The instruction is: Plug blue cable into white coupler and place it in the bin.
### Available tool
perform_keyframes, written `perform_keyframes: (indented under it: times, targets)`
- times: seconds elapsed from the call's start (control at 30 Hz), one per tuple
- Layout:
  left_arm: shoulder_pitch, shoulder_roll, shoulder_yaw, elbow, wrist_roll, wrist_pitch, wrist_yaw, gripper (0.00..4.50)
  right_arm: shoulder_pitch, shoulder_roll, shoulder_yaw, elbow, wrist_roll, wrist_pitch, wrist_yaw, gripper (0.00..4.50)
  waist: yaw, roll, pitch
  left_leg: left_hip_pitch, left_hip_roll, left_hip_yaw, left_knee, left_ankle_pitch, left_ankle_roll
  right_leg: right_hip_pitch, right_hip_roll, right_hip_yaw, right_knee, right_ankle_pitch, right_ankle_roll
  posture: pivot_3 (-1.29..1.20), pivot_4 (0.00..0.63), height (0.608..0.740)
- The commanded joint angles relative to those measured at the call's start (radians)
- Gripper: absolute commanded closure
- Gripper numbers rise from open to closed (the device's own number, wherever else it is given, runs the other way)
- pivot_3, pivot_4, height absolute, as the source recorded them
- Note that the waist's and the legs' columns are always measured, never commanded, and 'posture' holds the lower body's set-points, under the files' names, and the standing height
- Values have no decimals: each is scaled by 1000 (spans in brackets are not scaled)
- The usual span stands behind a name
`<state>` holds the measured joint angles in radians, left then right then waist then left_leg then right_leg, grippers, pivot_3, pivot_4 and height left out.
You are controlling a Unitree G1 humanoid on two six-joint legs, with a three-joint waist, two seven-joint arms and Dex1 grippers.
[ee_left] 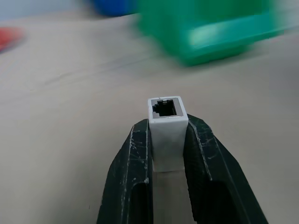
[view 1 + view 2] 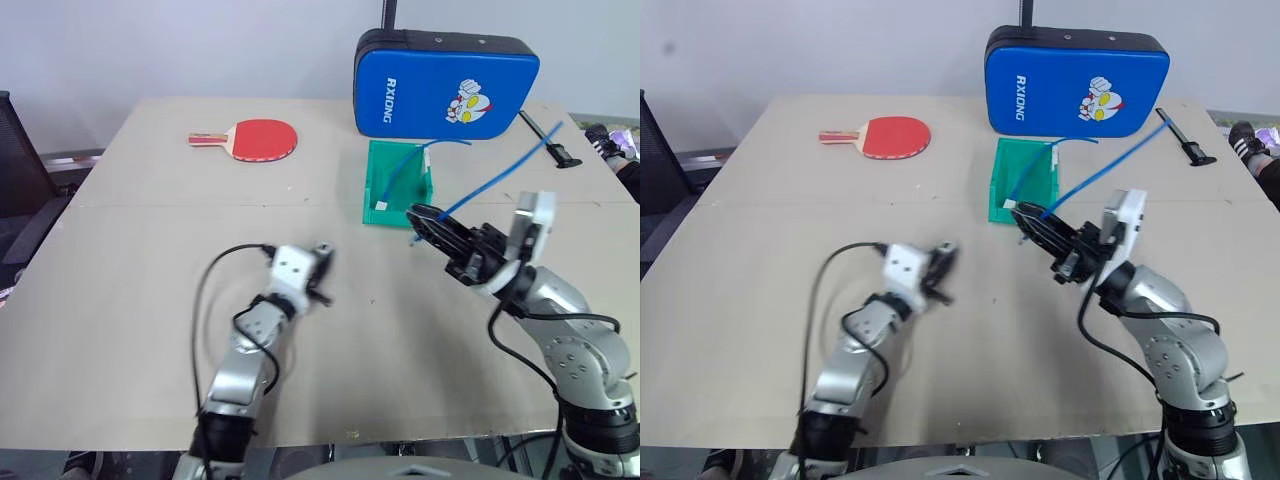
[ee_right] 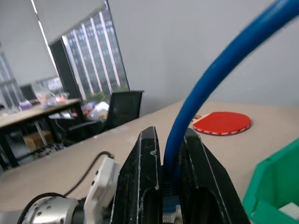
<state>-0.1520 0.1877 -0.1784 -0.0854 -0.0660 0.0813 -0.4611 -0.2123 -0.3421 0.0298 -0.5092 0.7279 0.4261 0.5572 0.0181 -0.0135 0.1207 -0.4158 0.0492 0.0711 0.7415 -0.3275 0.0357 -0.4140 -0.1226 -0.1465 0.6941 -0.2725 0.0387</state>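
Above the bench [image 2: 120,300], my left end effector [image 1: 167,140] had its two black fingers squeezed on the white coupler [image 1: 167,122], with the dark socket hole facing out. My right end effector [image 2: 432,226] was shut tight on the blue cable [image 2: 495,180], near its plug end, just in front of the green bin [image 2: 385,178]. Another blue cord already sat in that bin. I had not joined the two parts yet; they were well apart. I thought the plug could miss the hole if I tilted it. The long loose cable could also catch on the bin wall and pull the plug crooked.
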Motion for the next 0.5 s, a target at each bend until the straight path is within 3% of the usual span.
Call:
perform_keyframes:
  times: [0.03,0.27,0.5]
  targets:
    - [-59,-14,-25,6,-22,-40,-46,4161,-53,33,68,18,-130,-67,-27,4500,-7,0,0,0,-2,0,-1,0,0,0,0,0,0,0,0,0,150,663]
    - [-75,-29,-70,-13,30,-115,-30,4161,-143,109,186,162,-403,-228,-78,4500,-5,1,1,1,-2,0,-3,1,-2,0,0,-2,-1,0,1,0,150,663]
    - [-76,-22,-56,-16,33,-147,-19,4161,-161,155,189,251,-481,-301,-77,4500,-5,1,1,1,-2,0,0,1,-2,0,0,0,0,0,1,0,150,663]
